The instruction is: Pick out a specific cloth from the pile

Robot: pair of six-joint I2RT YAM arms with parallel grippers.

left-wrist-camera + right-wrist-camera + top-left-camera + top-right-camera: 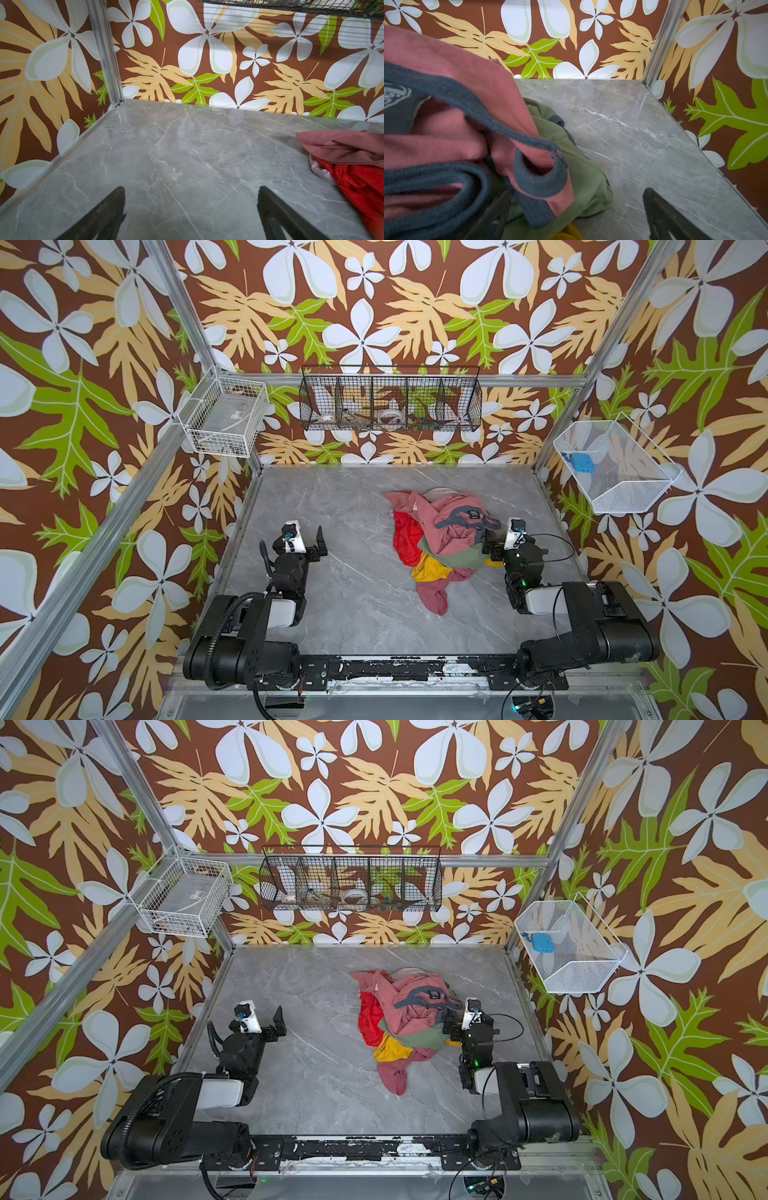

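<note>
We see the cloth (429, 568) mostly buried under the pile (453, 529); left end effector (192, 188) and right end effector (577, 193) gape wide.

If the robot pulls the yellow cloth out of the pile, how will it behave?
Probably floppy: the yellow cloth lies crumpled in soft folds. It would likely drag other pieces along, since the olive garment lies over part of it.
</note>
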